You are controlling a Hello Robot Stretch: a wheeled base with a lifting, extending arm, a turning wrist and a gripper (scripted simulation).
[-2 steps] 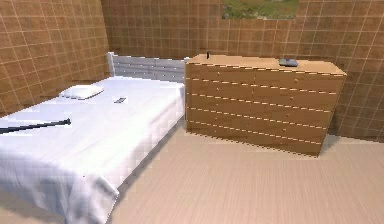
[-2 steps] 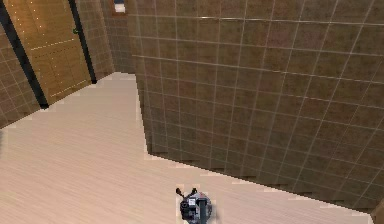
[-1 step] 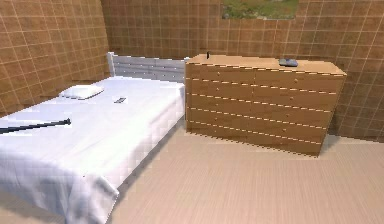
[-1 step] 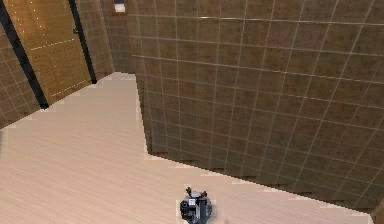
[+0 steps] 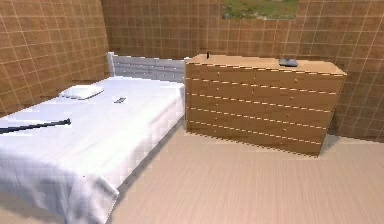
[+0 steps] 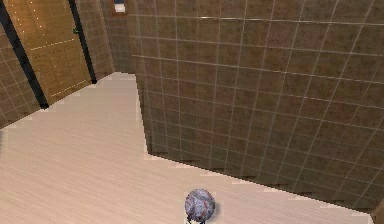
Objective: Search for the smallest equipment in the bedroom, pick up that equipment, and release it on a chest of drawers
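Floor, arm side view: grey-white mottled round ball [image 6: 200,205] held in the pincer above the pale plank floor [image 6: 80,150] near the bottom edge; brown tiled wall [image 6: 260,90] behind it; brown wooden door [image 6: 45,45] at far left.
Bed: white-sheeted bed [image 5: 95,145] at the forward view's left; long dark bat-shaped rod [image 5: 35,125] lying on it near the left edge; white pillow [image 5: 80,91] by the white slatted headboard [image 5: 145,66]; small dark flat item [image 5: 120,100] on the sheet right of the pillow.
Chest: light wooden chest of drawers [image 5: 260,105] just right of the bed, against the wall; small dark flat object [image 5: 288,63] on its top.
Pincer: holding the ball.
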